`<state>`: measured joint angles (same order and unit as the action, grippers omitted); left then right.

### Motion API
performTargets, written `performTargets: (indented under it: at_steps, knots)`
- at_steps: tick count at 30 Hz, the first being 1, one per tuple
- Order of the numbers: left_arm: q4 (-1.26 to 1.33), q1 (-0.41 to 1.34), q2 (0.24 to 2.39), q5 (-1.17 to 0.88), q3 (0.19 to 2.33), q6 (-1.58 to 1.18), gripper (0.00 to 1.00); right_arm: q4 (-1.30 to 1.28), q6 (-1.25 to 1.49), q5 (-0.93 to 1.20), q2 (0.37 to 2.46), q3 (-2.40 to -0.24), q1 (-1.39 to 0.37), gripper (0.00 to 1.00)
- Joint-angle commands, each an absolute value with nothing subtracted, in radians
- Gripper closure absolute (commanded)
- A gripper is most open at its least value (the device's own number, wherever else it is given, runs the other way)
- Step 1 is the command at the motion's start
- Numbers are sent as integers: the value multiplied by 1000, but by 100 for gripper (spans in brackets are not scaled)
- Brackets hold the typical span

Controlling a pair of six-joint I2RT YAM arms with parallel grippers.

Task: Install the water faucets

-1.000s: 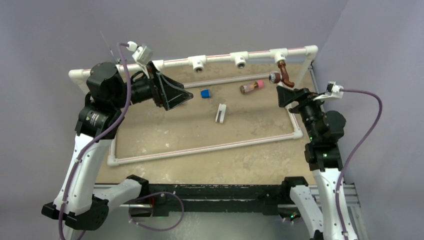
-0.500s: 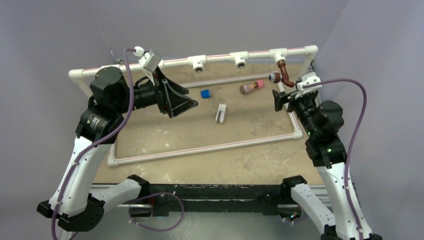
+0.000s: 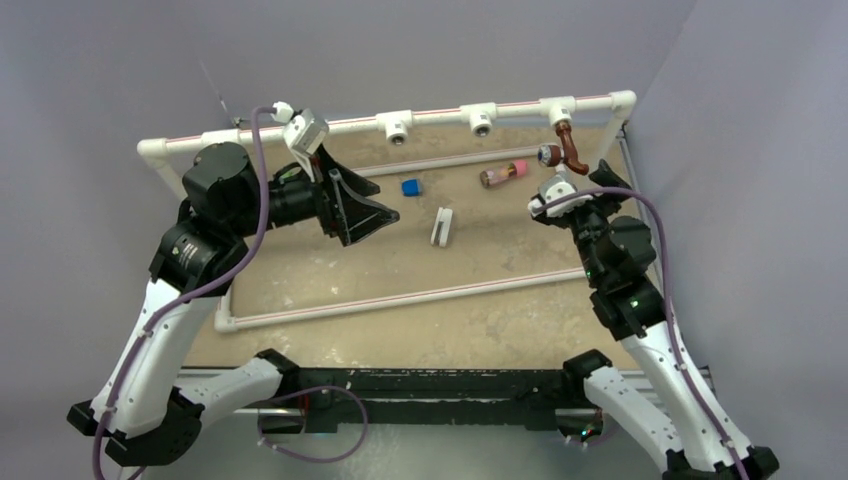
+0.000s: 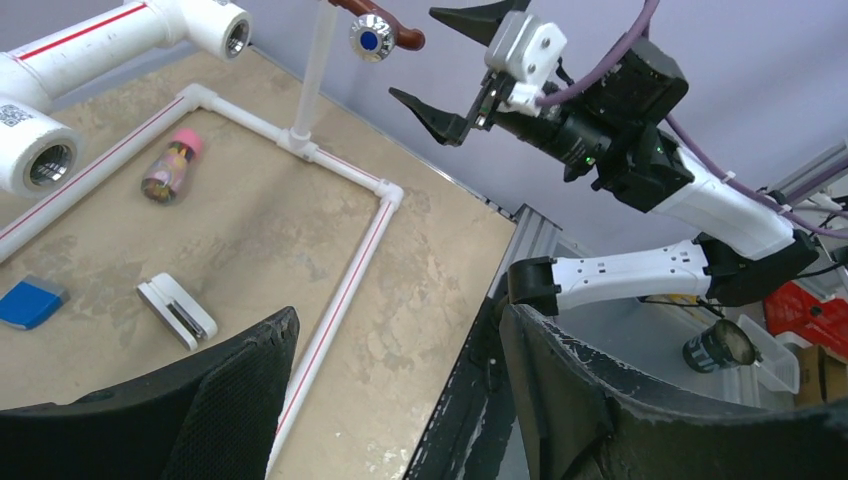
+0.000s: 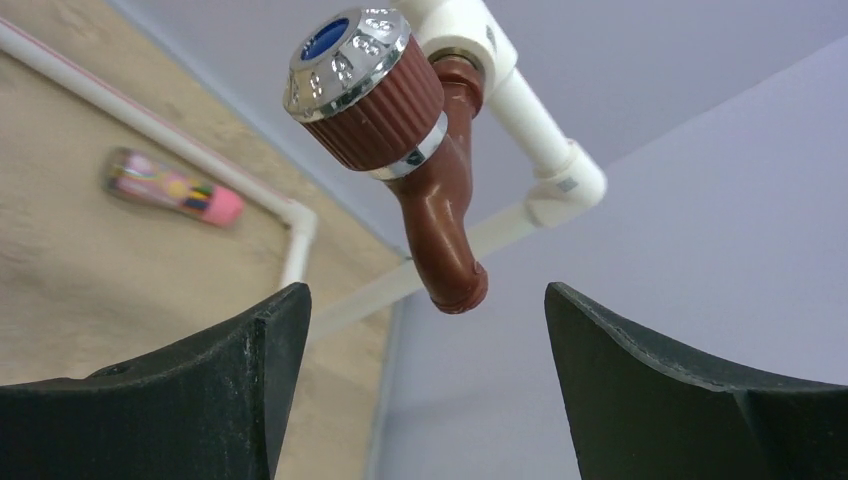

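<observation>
The dark reddish-brown faucet [image 3: 570,148] hangs from the right-hand tee [image 3: 557,108] of the white back pipe, its chrome knob facing left. In the right wrist view the faucet [image 5: 420,150] sits just above and between my open fingers, not touched. My right gripper [image 3: 590,180] [image 5: 425,300] is open and empty right below it; it also shows in the left wrist view [image 4: 450,60]. My left gripper [image 3: 372,212] [image 4: 395,330] is open and empty above the mat's left middle. The green faucet is out of view.
A brownish cylinder with a pink cap [image 3: 503,173] lies near the faucet. A blue block [image 3: 410,187] and a white clip [image 3: 441,226] lie mid-mat. Two open tees [image 3: 397,125] [image 3: 481,120] sit on the back pipe. A white pipe frame [image 3: 400,298] borders the mat.
My right arm has turned its wrist, keeping the open gripper under the brown faucet. My left gripper has drifted slightly right and down, still open.
</observation>
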<state>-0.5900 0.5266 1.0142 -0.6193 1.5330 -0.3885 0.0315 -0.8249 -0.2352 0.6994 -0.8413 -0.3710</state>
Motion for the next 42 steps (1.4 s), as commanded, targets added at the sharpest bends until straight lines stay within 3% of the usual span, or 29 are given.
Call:
performTargets:
  at_steps: [1,11,18,27,29,32,42]
  knots:
    - [-580,544,1014,-578,1528,-350,27,316,-1122,-387,660,-757,-403,12]
    - [-583,548,1019,-568,1528,-349,26,438,-1176,-290,732,-778,-406,13]
    - [-584,549,1024,-571,1534,-348,26,445,-1157,-255,789,-797,-407,20]
    - [-585,549,1019,-557,1523,-343,26,488,-1063,-276,825,-808,-412,55]
    - [-586,549,1020,-552,1526,-339,26,499,-1016,-277,826,-801,-413,69]
    - [-585,549,1020,-549,1531,-338,26,515,-919,-274,819,-778,-414,99]
    - [-580,549,1022,-556,1526,-340,26,682,-338,-261,738,-651,-418,100]
